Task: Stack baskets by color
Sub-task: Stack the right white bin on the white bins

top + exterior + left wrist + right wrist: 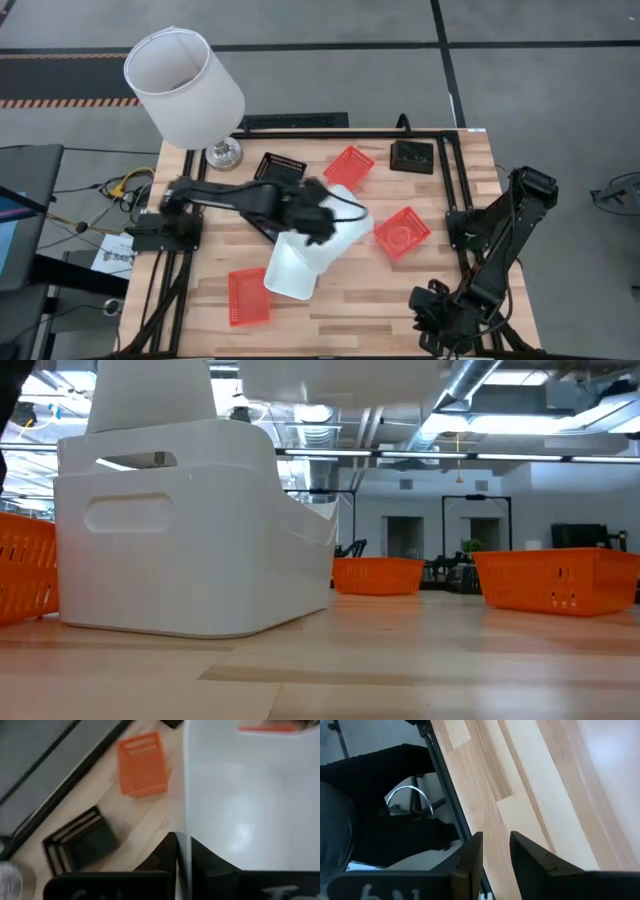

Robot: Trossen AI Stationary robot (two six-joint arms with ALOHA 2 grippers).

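Note:
My left gripper (322, 222) (181, 842) hangs over the table's middle, shut on a white basket (345, 228) (250, 795) held up in the air. Below it, toward the near edge, a second white basket (288, 272) (190, 540) rests on its bottom on the table. Orange baskets lie at the far middle (350, 166), the right (402, 232) and the near left (248, 296). Two black baskets (280, 167) (412, 156) sit near the far edge. My right gripper (435, 308) (496, 852) waits open over the near right corner, nothing between its fingers. My left gripper pinches one side wall of the white basket at its rim (184, 827), with one finger on each face of the wall. The fingers come slanting down from the table's left side. The basket is lifted clear of the table and hangs tilted.
A lamp with a large white shade (185, 85) stands at the far left corner. A black frame rail (455, 180) runs along the table's right side. Bare wood lies near the front edge (370, 300) between the near orange basket and my right arm.

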